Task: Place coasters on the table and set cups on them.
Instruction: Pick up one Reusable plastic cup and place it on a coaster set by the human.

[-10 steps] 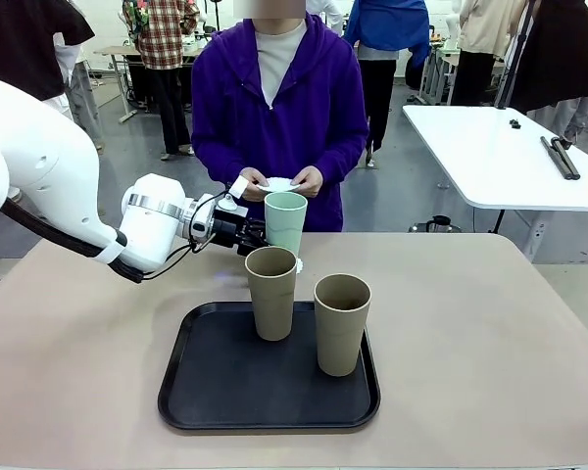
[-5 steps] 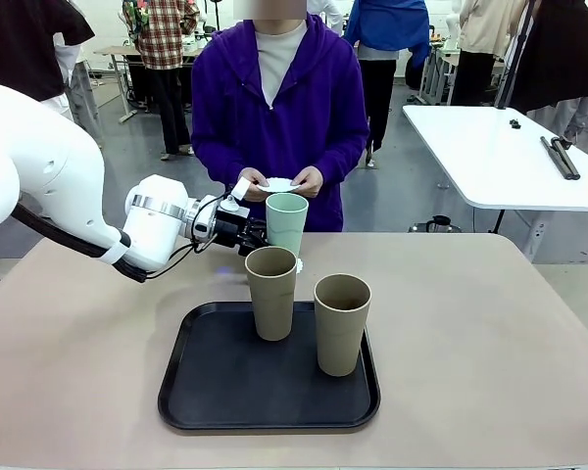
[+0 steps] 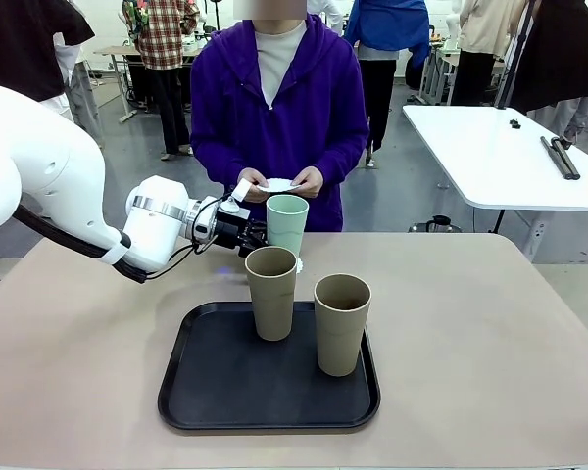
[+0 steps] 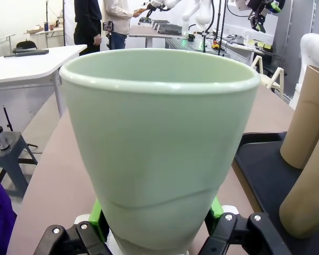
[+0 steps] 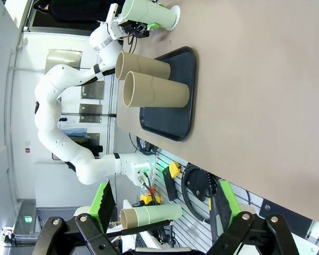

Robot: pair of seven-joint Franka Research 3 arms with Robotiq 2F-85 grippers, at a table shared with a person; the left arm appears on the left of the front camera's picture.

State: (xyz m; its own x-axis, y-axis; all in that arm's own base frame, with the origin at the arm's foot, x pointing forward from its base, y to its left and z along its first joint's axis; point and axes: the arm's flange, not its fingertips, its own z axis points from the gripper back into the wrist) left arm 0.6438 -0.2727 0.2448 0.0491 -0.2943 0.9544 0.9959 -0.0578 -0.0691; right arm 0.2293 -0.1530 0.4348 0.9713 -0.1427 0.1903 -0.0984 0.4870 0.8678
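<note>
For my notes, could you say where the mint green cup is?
Front view, centre-left: the left gripper holds the mint green cup over a coaster beyond the tray.

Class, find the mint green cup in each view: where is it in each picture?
Front: mint green cup, upper centre, beyond the black tray.
Left wrist: centre, close up, tray at right.
Right wrist: top, lying sideways, above the tray.
Shared landmark: the black tray.

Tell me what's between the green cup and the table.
A white coaster lies under the green cup on the table; the right wrist view shows its lacy edge.
</note>
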